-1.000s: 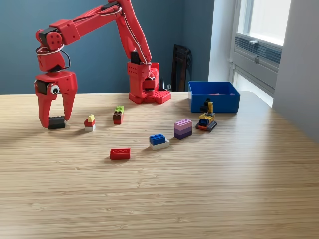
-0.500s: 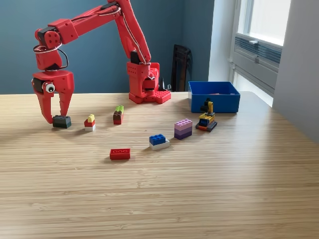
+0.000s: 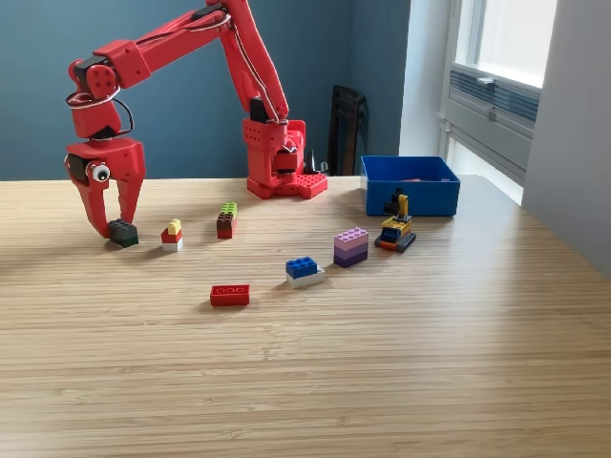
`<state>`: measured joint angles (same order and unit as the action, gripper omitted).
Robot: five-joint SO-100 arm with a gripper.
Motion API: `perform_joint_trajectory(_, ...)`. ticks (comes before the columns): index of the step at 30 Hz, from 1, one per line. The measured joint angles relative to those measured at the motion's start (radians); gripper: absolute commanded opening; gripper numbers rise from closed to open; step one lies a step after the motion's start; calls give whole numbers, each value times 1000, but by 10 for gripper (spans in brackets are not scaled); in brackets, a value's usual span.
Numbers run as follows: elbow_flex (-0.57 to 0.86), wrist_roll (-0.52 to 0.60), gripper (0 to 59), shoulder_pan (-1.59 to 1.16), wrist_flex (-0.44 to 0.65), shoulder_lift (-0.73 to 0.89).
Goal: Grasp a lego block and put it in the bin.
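Observation:
At the exterior view's left, my red gripper (image 3: 115,227) points down at the table, its jaws closed in on a small black lego block (image 3: 123,234). The block sits turned at the fingertips and still rests on the wood. The bin (image 3: 410,197) is a bright blue low-walled box at the back right, far from the gripper. Other lego blocks lie between them: a red, yellow and white one (image 3: 173,235), a green and brown one (image 3: 227,220), a flat red one (image 3: 230,295), a blue and white one (image 3: 305,271) and a purple one (image 3: 350,247).
A yellow, blue and black lego stack (image 3: 395,229) stands just in front of the bin. The arm's red base (image 3: 282,167) is fixed at the table's back middle. A dark object (image 3: 346,129) leans on the wall behind, and a white wall borders the right.
The jaws stood wide open around the black block, then closed on it. The block shifted slightly right and turned at the fingertips.

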<state>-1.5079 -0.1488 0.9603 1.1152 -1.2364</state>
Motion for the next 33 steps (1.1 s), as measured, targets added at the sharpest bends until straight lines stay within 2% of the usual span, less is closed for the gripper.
perform_joint_trajectory(3, 0, 2, 82, 0, -8, 0)
perform_joint_trajectory(7, 0, 2, 4, 0, -8, 0)
perform_joint_trajectory(22, 0, 3, 1, 6, -5, 0)
perform_joint_trajectory(28, 31, 20, 0, -54, 83, 0)
perform_joint_trajectory(33, 110, 57, 0, -129, 184, 0)
